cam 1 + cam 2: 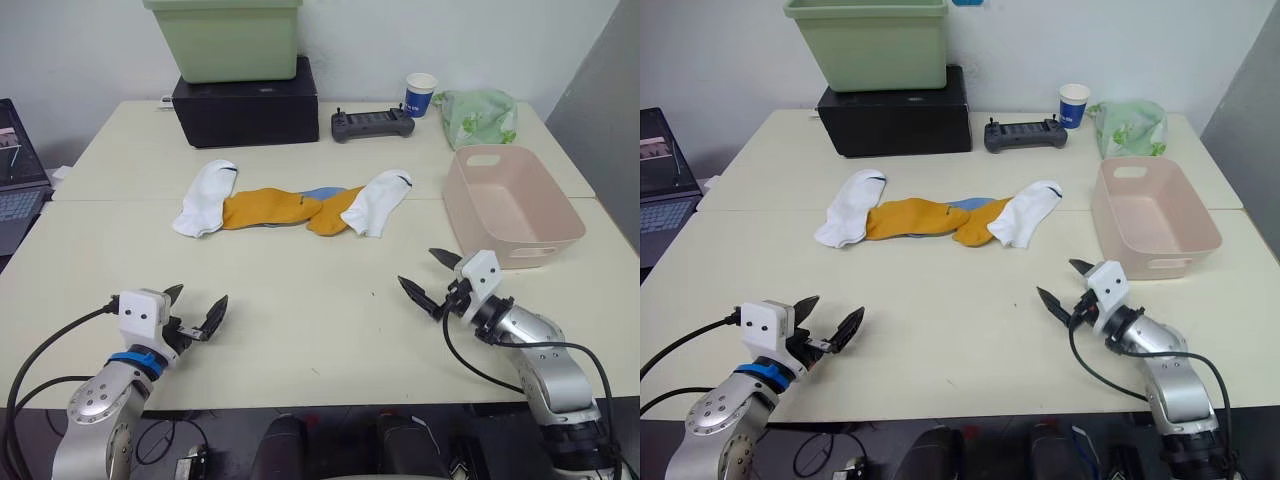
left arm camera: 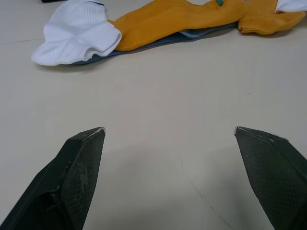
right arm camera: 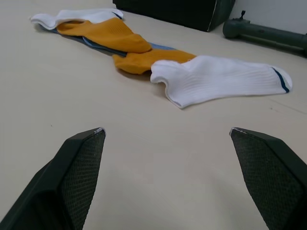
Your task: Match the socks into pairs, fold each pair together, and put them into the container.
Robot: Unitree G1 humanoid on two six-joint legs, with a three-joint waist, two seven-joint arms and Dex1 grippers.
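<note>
Several socks lie in a row across the middle of the table: a white sock (image 1: 205, 197) at the left, two mustard-orange socks (image 1: 265, 208) (image 1: 335, 212) overlapping, a light blue sock (image 1: 322, 192) peeking from under them, and a white sock (image 1: 380, 202) at the right. The pale pink container (image 1: 462, 200) stands empty at the right. My left gripper (image 1: 200, 295) hovers open near the front left edge, well short of the socks. My right gripper (image 1: 417, 267) is open near the container's front corner, with nothing between its fingers.
A light green tub (image 1: 225, 35) sits on a black box (image 1: 245, 105) at the back. A black controller (image 1: 372, 124), a paper cup (image 1: 421, 95) and a green plastic bag (image 1: 478, 115) stand at the back right. A laptop (image 1: 20, 190) is off the table's left side.
</note>
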